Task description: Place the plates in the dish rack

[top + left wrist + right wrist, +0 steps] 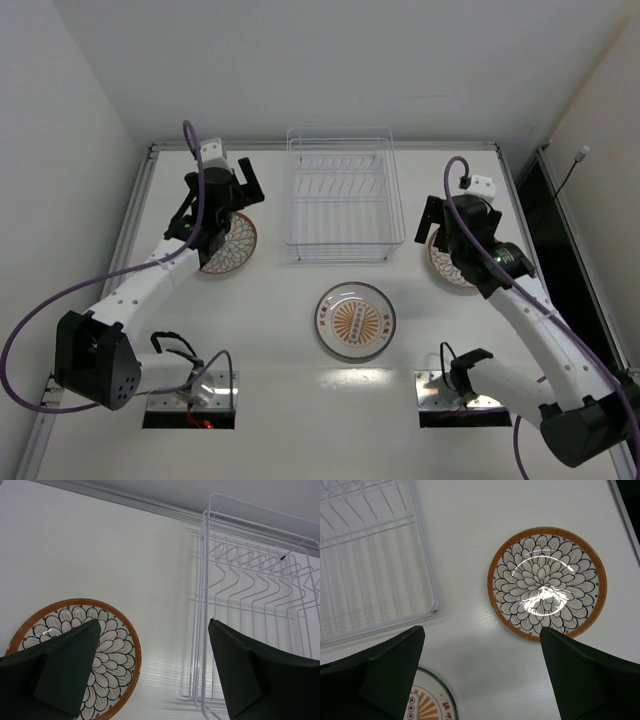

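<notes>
Looking at the top view, I have the dish rack in the upper middle of the frame, with all three plates lying face up on the table outside it. The sunburst plate sits just below the rack at frame centre. The left petal plate lies left of the rack, partly under my left arm. The right petal plate lies right of the rack, mostly covered by the right arm in this view.

The wrist cameras fill in what the top view hides. The left wrist view shows the left end effector spread wide and holding nothing, with one finger over the petal plate at lower left and the other in front of the rack's wires at right. The right wrist view gives me the right petal plate whole, in the upper right of the frame, with glare across its centre. The right end effector is also wide apart and holds nothing. The rack's corner fills the upper left, and a sliver of the sunburst plate shows at the bottom edge.
</notes>
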{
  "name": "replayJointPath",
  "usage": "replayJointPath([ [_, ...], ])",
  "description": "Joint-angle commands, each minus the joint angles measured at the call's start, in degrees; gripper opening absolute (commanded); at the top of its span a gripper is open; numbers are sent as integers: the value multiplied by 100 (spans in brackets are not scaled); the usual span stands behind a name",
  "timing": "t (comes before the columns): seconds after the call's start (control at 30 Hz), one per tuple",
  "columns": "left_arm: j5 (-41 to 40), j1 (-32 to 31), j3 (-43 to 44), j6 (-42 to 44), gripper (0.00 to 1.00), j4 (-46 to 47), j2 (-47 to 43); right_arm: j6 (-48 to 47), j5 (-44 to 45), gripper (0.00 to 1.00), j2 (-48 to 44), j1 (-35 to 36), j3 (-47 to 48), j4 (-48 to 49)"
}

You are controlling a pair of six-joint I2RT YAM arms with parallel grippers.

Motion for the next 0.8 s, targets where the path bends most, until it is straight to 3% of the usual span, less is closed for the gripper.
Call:
replayJointPath([
  [0.0, 165, -27, 107, -210, 88, 164, 151, 137, 201, 100, -267, -34, 14, 20],
  [0.13, 471, -27, 240, -272, 88, -40, 301, -337, -325, 100, -635, -87, -474, 342],
  [0.2, 779, -27, 292, -272, 88, -40, 301, -224, -100, 100, -864, -139, -723, 468],
  [0.37, 772, -27, 161, -211, 88, 22, 38, -49, 150, 100, -399, -1094, -522, -50],
  [0.53, 710, -27, 161, -149, 90, 22, 37, -250, -1221, 100, -470, -2475, -864, 485],
  [0.67, 710, -27, 161, -88, 90, 22, 37, -364, -2292, 100, 477, -3653, -1110, 984],
  [0.7, 657, -27, 161, -88, 90, 22, 37, -364, -3000, 100, 810, -4125, -1189, 1117],
  [0.77, 604, -27, 108, -88, 90, 22, 37, -364, -3576, 100, 1006, -4558, -1417, 1476],
])
